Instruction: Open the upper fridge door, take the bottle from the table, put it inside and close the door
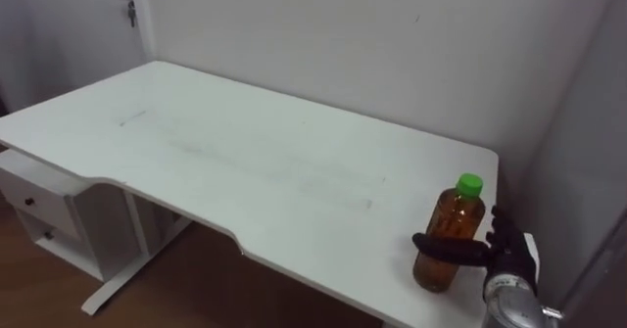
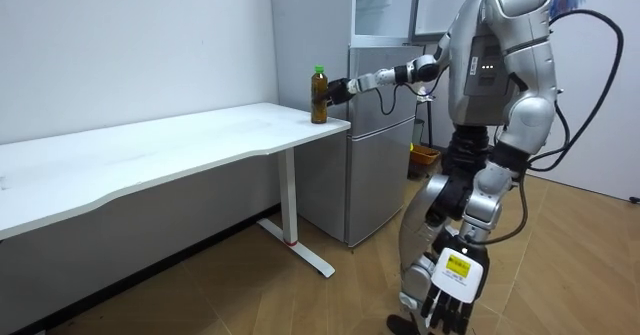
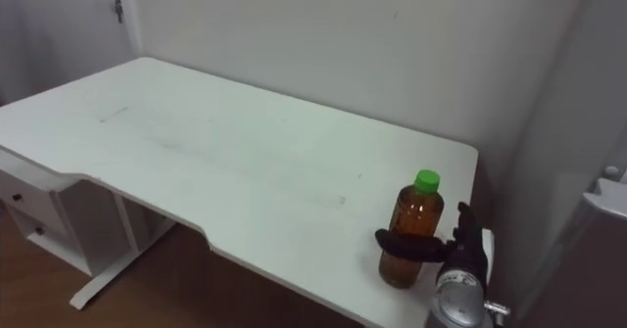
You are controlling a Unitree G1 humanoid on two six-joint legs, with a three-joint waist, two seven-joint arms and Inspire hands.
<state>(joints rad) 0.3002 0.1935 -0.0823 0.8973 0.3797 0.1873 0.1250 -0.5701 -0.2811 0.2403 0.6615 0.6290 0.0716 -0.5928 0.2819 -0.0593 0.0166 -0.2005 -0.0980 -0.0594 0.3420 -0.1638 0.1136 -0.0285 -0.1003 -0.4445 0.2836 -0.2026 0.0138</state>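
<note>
An amber bottle with a green cap stands upright near the right end of the white table, close to its front edge. My right hand is at the bottle's right side. Its thumb lies across the front of the bottle, and the fingers are still at its right side. In the room view the bottle sits at the table end nearest the grey fridge, with my right hand on it. My left hand hangs low beside my leg, fingers relaxed. I stand in front of the fridge.
The fridge's upper compartment looks open, with shelves showing. The fridge side rises just right of the table. A white drawer unit sits under the table's left end. A yellow object lies on the floor by the fridge.
</note>
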